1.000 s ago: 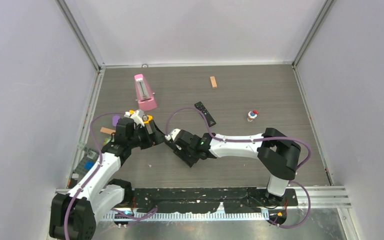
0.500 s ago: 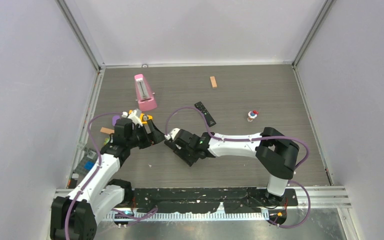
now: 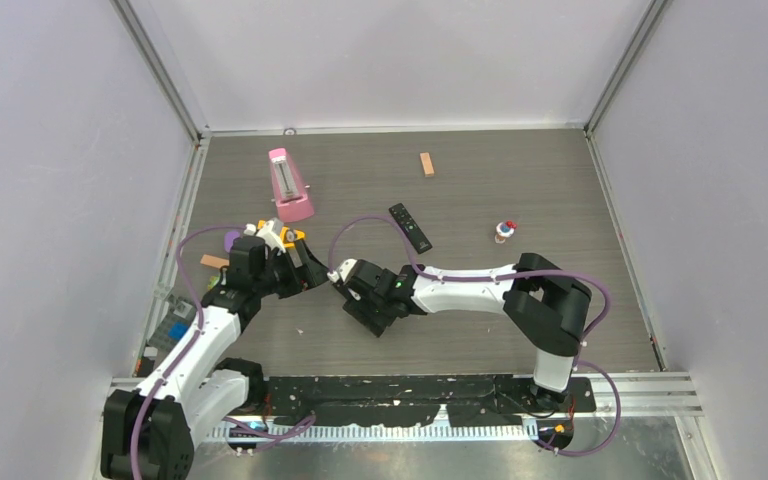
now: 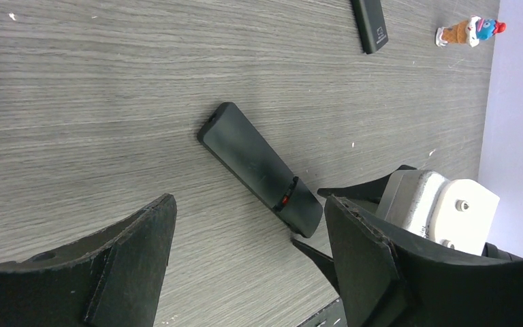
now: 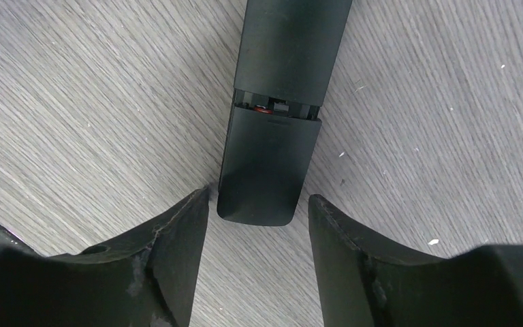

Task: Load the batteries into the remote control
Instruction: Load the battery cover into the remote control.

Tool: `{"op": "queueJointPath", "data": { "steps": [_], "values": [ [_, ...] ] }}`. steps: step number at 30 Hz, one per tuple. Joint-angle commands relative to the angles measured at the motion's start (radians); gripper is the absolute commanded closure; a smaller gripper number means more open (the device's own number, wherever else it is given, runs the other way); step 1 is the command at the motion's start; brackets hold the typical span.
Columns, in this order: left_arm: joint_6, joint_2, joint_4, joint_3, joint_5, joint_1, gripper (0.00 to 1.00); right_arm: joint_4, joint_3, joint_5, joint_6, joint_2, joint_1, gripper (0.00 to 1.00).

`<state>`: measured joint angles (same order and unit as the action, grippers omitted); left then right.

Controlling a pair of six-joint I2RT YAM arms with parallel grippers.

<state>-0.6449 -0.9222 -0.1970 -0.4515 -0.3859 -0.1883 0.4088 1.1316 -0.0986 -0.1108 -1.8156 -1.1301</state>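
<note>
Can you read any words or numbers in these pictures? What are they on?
No text can be read here.
Far black remote: a small pale mark at its end, too small to read.
Pink tapered object: anything on its front is too blurred to read.
Near black remote: its back shows no writing.

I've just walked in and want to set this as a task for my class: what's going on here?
Two robot arms are working on a black remote lying back-up between them. The right gripper is open, straddling the remote's cover end without clamping it. The left gripper hangs open beside the remote, holding nothing. The cover is almost shut; a narrow gap shows a bit of red, probably a battery.
</note>
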Motion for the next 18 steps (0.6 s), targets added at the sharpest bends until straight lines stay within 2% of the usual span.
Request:
{"op": "queueJointPath", "data": {
  "steps": [1,4,8,15,18],
  "values": [
    [0.02,-0.007,0.048,-0.002,-0.023,0.006,0.19,-0.016,0.033,-0.011,0.0,0.01,0.003,0.35],
    [0.021,-0.011,0.05,-0.001,-0.027,0.005,0.19,-0.028,0.03,-0.005,-0.006,0.027,0.003,0.27],
    [0.021,-0.019,0.05,-0.002,-0.032,0.006,0.19,-0.047,0.023,0.001,-0.023,0.055,0.003,0.23],
    [0.016,-0.039,0.05,-0.009,-0.029,0.007,0.18,-0.116,-0.023,-0.021,-0.05,0.111,0.003,0.26],
    [0.014,-0.046,0.047,-0.009,-0.028,0.006,0.18,-0.131,-0.024,-0.029,-0.052,0.116,0.005,0.31]
  ]
}}
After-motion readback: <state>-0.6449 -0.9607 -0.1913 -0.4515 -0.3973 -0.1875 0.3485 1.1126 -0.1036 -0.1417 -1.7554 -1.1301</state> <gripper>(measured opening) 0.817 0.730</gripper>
